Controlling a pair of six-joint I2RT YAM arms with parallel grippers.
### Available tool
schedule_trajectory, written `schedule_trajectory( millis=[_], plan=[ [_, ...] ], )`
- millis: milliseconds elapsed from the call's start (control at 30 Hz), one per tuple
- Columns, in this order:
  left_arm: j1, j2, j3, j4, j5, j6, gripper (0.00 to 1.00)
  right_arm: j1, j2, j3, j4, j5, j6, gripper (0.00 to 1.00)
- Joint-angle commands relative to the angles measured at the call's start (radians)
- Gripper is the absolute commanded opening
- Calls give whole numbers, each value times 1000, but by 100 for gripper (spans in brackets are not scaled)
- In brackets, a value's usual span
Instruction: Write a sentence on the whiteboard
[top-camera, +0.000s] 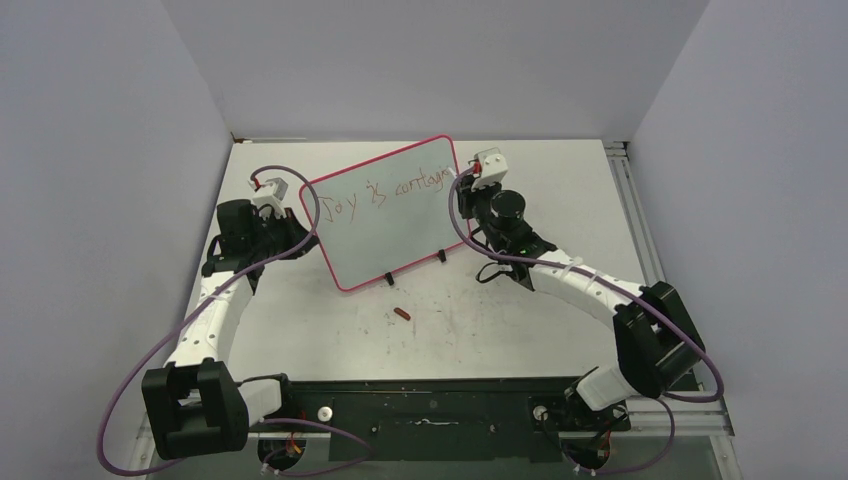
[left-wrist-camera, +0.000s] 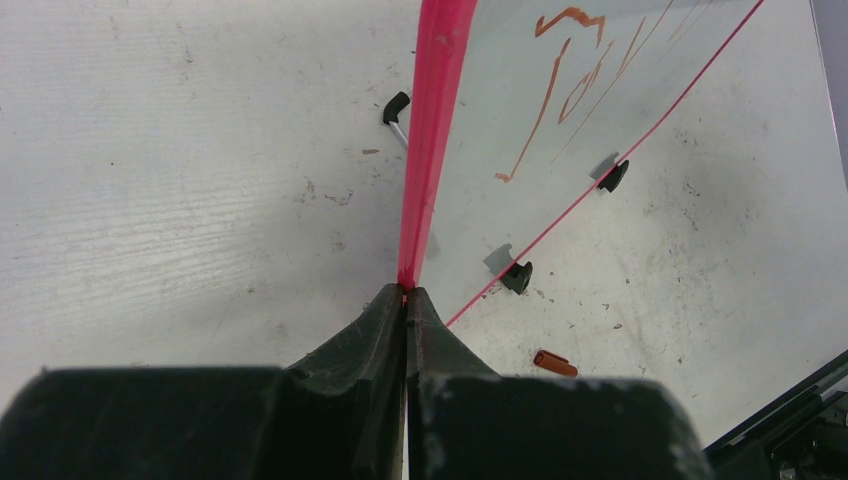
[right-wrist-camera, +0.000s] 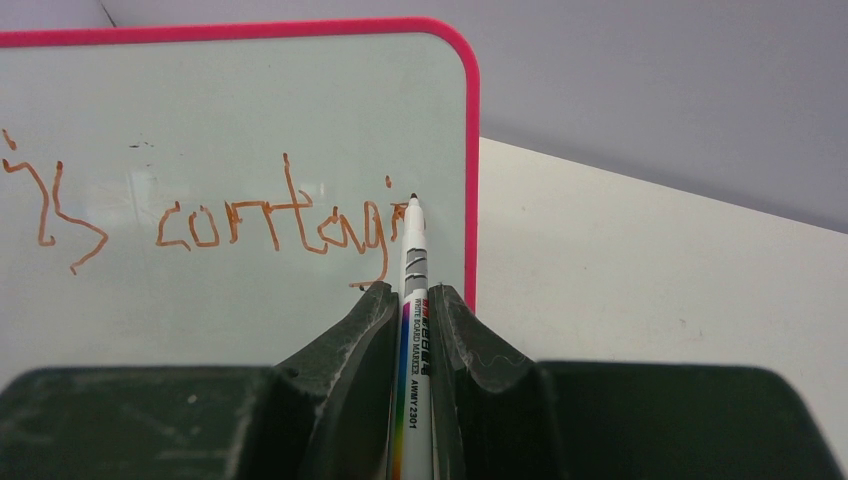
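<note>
**Top external view.** The whiteboard (top-camera: 385, 225) stands tilted on the table (top-camera: 520, 320), at mid-depth between the two arms. The sentence (top-camera: 390, 190) runs along its upper edge and reads about "Joy is contagi". The left gripper (top-camera: 308, 222) sits at the board's left edge. The right gripper (top-camera: 462, 188) sits at the right edge, beside the end of the line. A small red-brown cap (top-camera: 402, 315) lies on the table just in front of the board. The white tabletop is scuffed and stained. Plain grey walls (top-camera: 100, 150) enclose it on three sides.

**Left wrist view.** The left gripper's fingers are pressed together on the pink frame (left-wrist-camera: 432, 130), pinching the board by its edge. Two black feet (left-wrist-camera: 517, 275) show along the lower edge.

**Right wrist view.** The right gripper's fingers clamp a marker (right-wrist-camera: 412, 250). Its tip is at the board just right of the last stroke, close to the right frame. Whether the tip touches the board cannot be told.

**Progress.** Most of the line is written. The last word appears unfinished, with its closing letters to be added. Little free board is left before the frame, so those letters probably need tight spacing.
</note>
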Motion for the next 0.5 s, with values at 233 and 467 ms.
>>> schedule_trajectory(
  millis=[233, 467],
  plan=[
    [-10, -9, 42, 14, 9, 8, 0, 8, -19, 15, 60, 34, -11, 5],
    [-8, -7, 42, 13, 11, 8, 0, 7, 11, 32, 61, 28, -16, 5]
  ],
)
